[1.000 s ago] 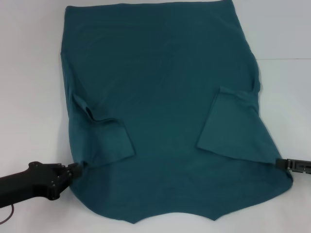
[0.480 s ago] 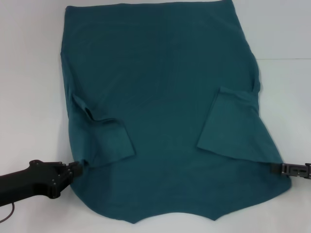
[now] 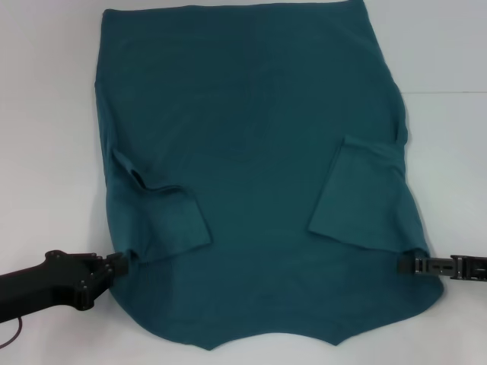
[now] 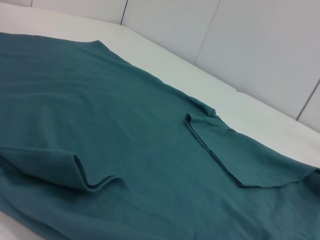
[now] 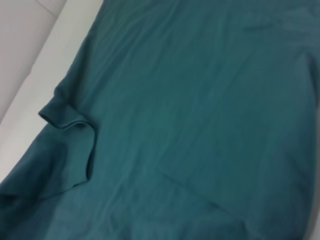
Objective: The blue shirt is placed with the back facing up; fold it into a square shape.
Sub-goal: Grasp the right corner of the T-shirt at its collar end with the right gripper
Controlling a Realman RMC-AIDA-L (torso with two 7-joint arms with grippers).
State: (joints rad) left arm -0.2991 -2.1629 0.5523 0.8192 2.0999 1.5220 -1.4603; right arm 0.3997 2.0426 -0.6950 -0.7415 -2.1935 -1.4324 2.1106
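Teal blue shirt [image 3: 255, 163] between left pincer [image 3: 122, 263], right pincer [image 3: 403, 265].

I seem to be in a plain test room or lab: a bare white counter [image 3: 46, 114] spreads before me, backed by white panelled walls [image 4: 260, 45] with thin seams.

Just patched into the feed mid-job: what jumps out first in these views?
The blue shirt dominates, spread back-up over most of the white table, with both sleeves already folded inward onto its body. The left pincer sits at the shirt's near left edge beside the folded left sleeve. The right pincer reaches in over the near right edge, just below the folded right sleeve.
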